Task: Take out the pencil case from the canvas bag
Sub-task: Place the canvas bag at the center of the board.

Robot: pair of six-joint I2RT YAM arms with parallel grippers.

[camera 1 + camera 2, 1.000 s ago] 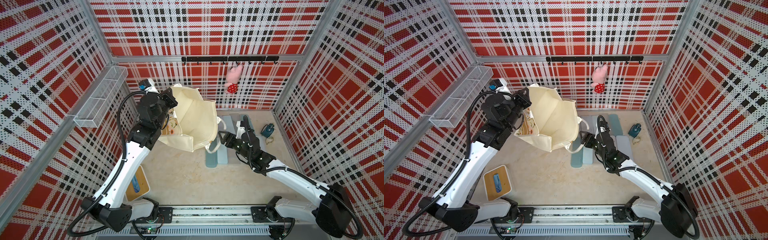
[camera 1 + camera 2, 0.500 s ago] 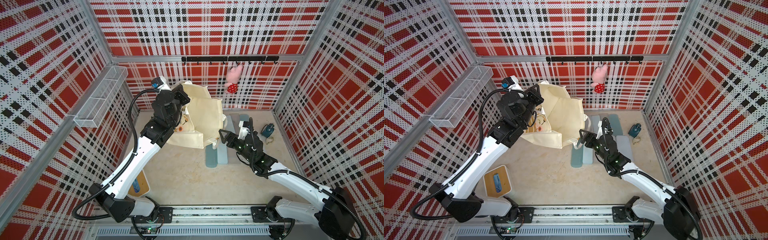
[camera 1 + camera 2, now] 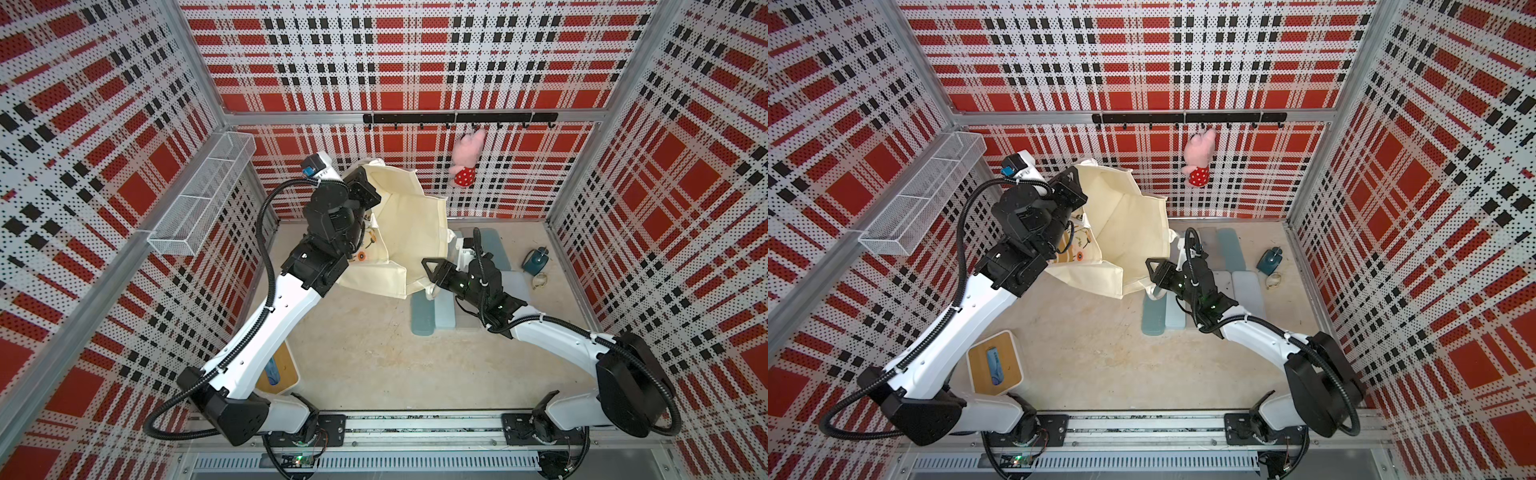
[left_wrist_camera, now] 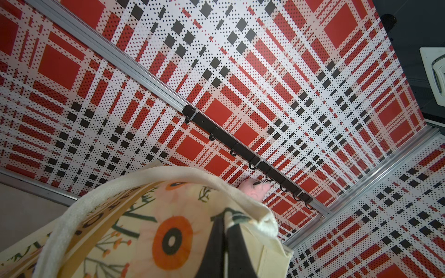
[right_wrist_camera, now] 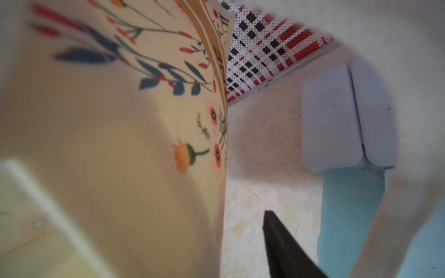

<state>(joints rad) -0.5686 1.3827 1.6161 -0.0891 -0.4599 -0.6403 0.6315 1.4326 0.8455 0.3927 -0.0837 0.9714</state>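
The bag (image 3: 411, 232) is held up by the left gripper (image 4: 225, 231), which is clamped tight on the bag's rim next to one padded handle. Since a second ago that rim has been carried a little way toward the right gripper's side. The bag is now leaned over, and its mouth is turned up toward the camera above. The inside is shown there as plain cream cloth. No pencil case is seen in it. It may be hidden deep in the folds, but that cannot be told.

The right gripper (image 3: 433, 275) has been brought in at the bag's low rim, right by the other handle (image 3: 1155, 292). One black finger is seen over the cloth and the other is hidden. That handle is not pinched yet.

Some flat blue boxes (image 3: 446, 318) lie on the table (image 3: 374, 353) just beside the bag's low edge. They were there before as well, so it is judged that nothing has been taken out yet. With both rims held, the mouth could be pulled wide and the case looked for.
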